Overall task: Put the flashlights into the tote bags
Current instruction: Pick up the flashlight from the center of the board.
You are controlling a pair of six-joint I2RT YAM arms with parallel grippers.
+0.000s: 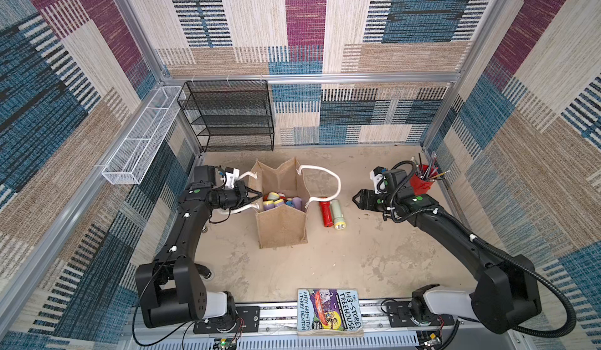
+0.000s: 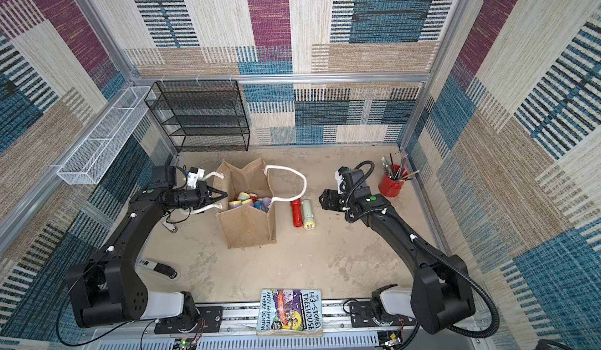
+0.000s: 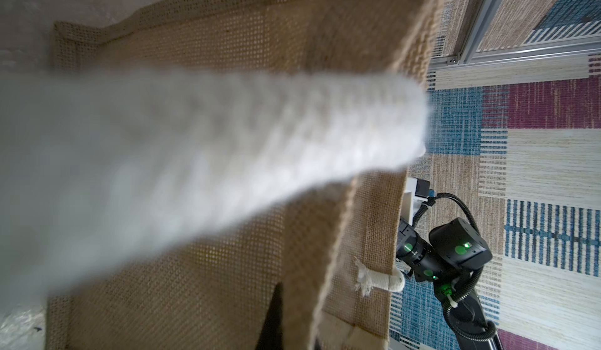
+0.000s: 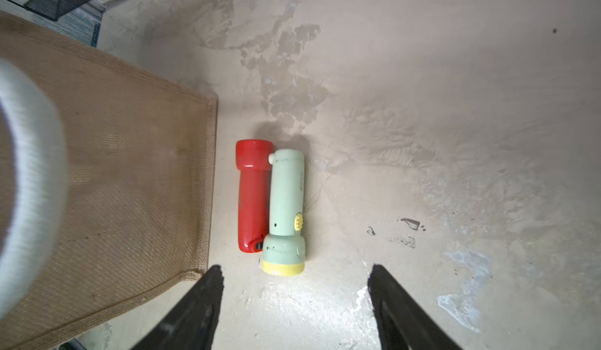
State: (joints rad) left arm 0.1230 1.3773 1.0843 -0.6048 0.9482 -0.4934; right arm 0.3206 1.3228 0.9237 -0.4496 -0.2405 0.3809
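Centrally, in both top views, the burlap tote bag (image 1: 281, 228) stands mid-bench holding several flashlights (image 1: 279, 201), and the left gripper (image 1: 260, 196) is pinched tight on its rim. A red flashlight (image 1: 325, 213) and a pale green flashlight (image 1: 337, 215) lie touching just beside the bag. At the bench's front edge, a book (image 1: 328, 311) reads "The 143-Storey Treehouse, Andy Griffiths & Terry Denton".

In the left wrist view, a white rope handle (image 3: 195, 153) blurs across the bag.

In the right wrist view, the right gripper (image 4: 295, 266) hangs half-spread and empty near the pale green flashlight (image 4: 286, 208).

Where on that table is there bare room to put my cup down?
Widest bare patch: between the burlap bag, the book and the right arm. Also bare: the back strip from black rack to pencil cup. Crowded: beside the bag, where the red flashlight and green flashlight lie.
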